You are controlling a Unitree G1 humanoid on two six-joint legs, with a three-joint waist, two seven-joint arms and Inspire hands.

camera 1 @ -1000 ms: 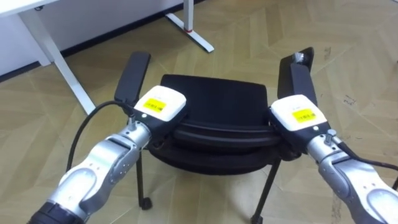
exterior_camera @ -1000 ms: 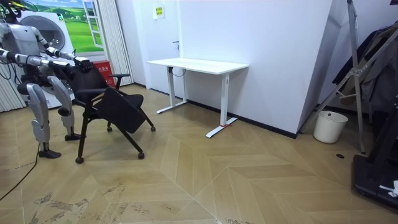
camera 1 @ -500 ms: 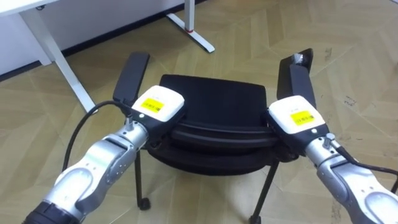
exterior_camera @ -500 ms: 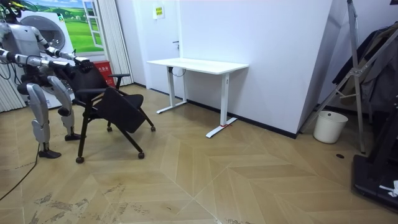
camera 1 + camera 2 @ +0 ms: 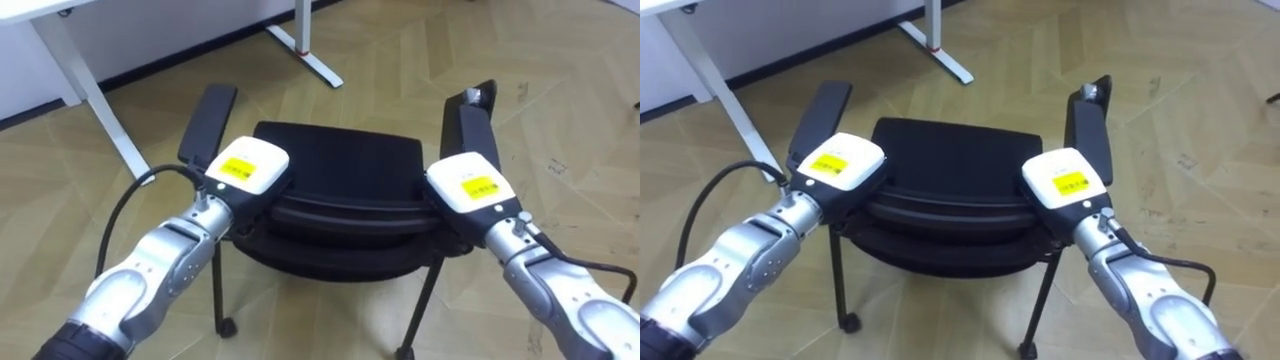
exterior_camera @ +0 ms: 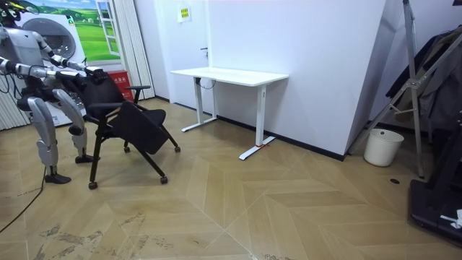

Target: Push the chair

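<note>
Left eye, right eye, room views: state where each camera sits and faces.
Left eye view: robot's head, looking down on the chair; forearms, left robot hand, right robot hand at its backrest.
Right eye view: same, slightly offset.
Room view: across the room, facing the wall; whole robot behind chair.
All share chair and desk.

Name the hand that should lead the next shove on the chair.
Neither alone: left hand and right hand rest at opposite ends of the chair back, so pushing with both looks best. To turn it toward the desk ahead-left, I'd lead with the right.
</note>
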